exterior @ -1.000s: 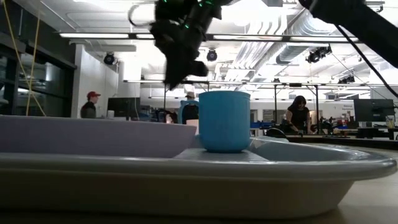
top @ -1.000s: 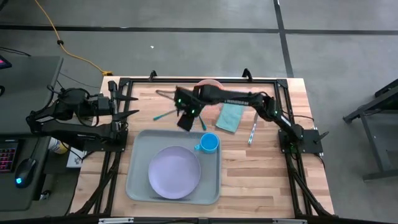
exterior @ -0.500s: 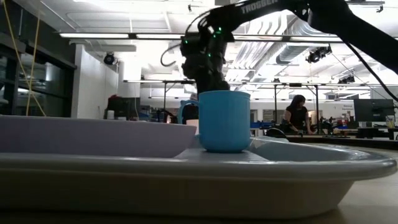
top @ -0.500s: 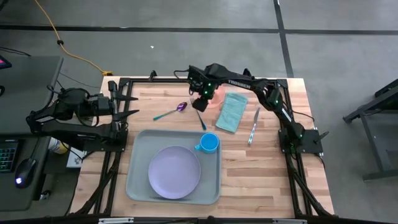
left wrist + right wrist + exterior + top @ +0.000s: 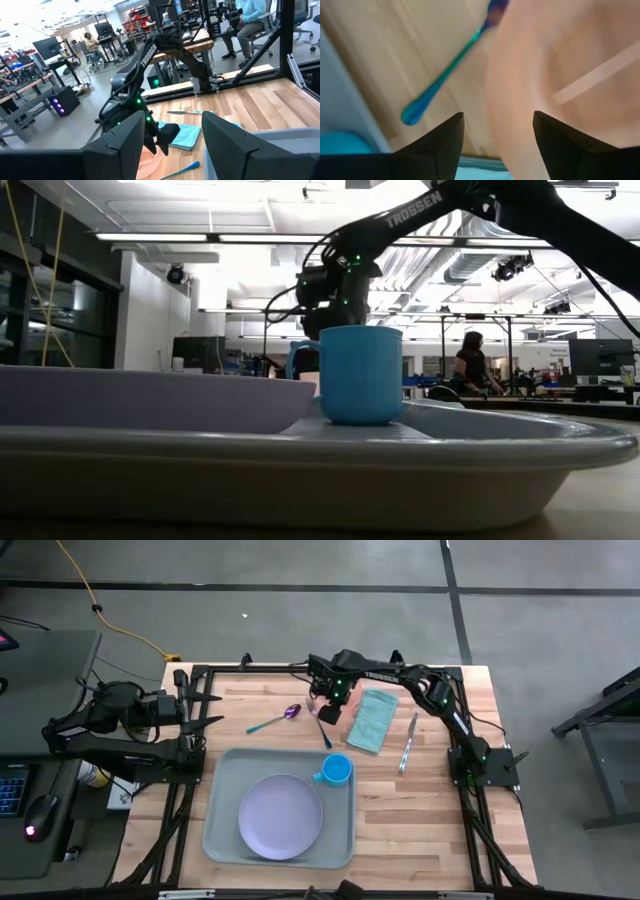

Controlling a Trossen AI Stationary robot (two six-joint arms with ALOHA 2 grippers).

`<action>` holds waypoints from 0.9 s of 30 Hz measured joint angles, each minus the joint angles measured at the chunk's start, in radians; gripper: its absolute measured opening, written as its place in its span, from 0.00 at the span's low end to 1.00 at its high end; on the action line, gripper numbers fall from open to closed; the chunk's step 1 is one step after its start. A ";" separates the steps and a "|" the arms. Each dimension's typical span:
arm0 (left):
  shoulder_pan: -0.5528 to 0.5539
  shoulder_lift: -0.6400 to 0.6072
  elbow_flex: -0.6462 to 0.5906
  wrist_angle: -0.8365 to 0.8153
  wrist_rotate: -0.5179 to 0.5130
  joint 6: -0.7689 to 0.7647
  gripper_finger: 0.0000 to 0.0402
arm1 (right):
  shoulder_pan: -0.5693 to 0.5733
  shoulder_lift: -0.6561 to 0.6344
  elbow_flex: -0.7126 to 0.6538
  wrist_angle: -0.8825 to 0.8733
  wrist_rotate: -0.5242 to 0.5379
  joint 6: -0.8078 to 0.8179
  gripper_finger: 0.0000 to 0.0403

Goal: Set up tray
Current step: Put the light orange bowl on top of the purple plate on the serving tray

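Right gripper [image 5: 330, 708], fingers spread and holding nothing, has travelled in the last second from above the spoon toward the table's far edge and now hovers low over a peach-coloured bowl [image 5: 560, 75]. This suggests the bowl is the next item to fetch. The tray sits at the table's near side, holding a lavender plate [image 5: 280, 816] and blue mug [image 5: 336, 769]. From above, the arm hides the bowl almost entirely. Left gripper [image 5: 205, 707] waits, parted, at the left edge.

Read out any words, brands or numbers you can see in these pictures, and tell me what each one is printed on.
"TROSSEN": white letters along the right arm in the low view.
"TROSSEN": on the same arm in the left wrist view, running along its dark link.
High view: white lettering on that arm is small but reads "TROSSEN".
Nothing else carries readable text.
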State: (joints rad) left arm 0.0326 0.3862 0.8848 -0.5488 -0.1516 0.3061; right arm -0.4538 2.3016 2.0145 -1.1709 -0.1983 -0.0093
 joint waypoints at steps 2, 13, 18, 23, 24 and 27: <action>0.000 0.000 0.000 0.000 0.000 0.000 0.57 | 0.000 0.000 -0.012 0.009 0.037 0.005 0.52; 0.000 0.000 0.000 0.000 -0.021 -0.018 0.57 | -0.003 0.000 -0.018 0.013 0.123 0.055 0.17; 0.000 0.000 0.000 0.000 -0.023 -0.024 0.57 | -0.003 -0.002 -0.017 0.002 0.118 0.070 0.03; 0.000 0.000 0.000 0.000 -0.023 -0.026 0.57 | 0.001 -0.002 0.000 -0.034 0.101 0.091 0.01; 0.000 0.000 0.000 0.000 -0.023 -0.026 0.57 | 0.003 -0.002 0.011 -0.048 0.101 0.091 0.00; 0.000 0.000 0.000 0.000 -0.023 -0.026 0.57 | 0.015 -0.002 0.069 -0.097 0.099 0.093 0.00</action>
State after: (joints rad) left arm 0.0324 0.3862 0.8848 -0.5484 -0.1745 0.2798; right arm -0.4388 2.3000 2.0837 -1.2678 -0.0997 0.0834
